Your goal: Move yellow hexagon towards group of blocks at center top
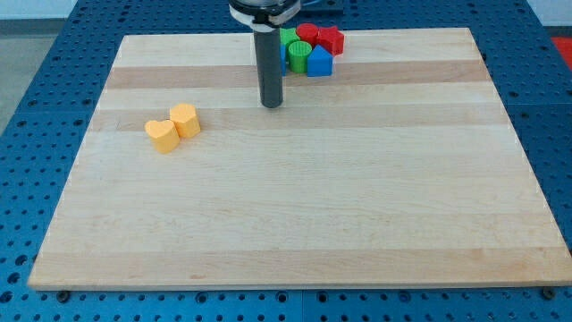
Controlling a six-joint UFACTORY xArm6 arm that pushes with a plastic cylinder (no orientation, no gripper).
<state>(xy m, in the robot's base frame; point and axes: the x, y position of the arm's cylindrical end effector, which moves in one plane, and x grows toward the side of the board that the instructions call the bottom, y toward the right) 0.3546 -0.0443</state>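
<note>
The yellow hexagon block (186, 119) is sat touching a yellow heart block (162, 135) at the view's left, untouched (no claw, nothing held), my tip (272, 104) parked well right of it.

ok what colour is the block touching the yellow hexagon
Yellow-orange too: the heart-shaped block touching the yellow hexagon. The one camera view shows it clearly.

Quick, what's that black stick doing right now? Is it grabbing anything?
My tip: no gripper, holds nothing, touches no block; it sits right of the yellow hexagon and below-left of the top group.
</note>
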